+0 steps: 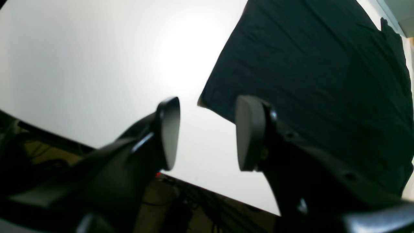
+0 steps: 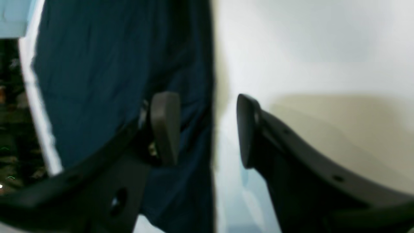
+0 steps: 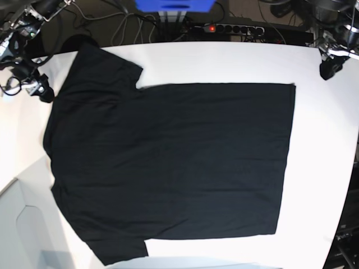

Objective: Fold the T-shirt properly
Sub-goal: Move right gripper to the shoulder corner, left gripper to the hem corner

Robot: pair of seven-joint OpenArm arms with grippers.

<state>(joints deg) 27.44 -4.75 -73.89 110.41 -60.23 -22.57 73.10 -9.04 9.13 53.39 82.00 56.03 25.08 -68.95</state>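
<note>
So the folding hasn't really started as far as I can see: the T-shirt (image 3: 174,162) is lying spread out flat on the white table (image 3: 320,168), collar end toward the left of the overhead view, hem toward the right, both short sleeves sticking out, no fold line anywhere. My guess is every fold is left to do. Both claws are off at the far corners of the table, only the left one away from the cloth. The left gripper (image 1: 207,132) has its jaws apart with nothing but bare table between them, just off a hem corner. The right gripper (image 2: 208,129) is about half open too, hanging over the shirt's edge, holding nothing. Material-wise it's plain black cloth, soft and matte, with lots of fine wrinkles across the body. The tabletop is smooth, glossy white with glare. The finger pads (image 1: 169,132) look like flat, rounded grey paddles.
</note>
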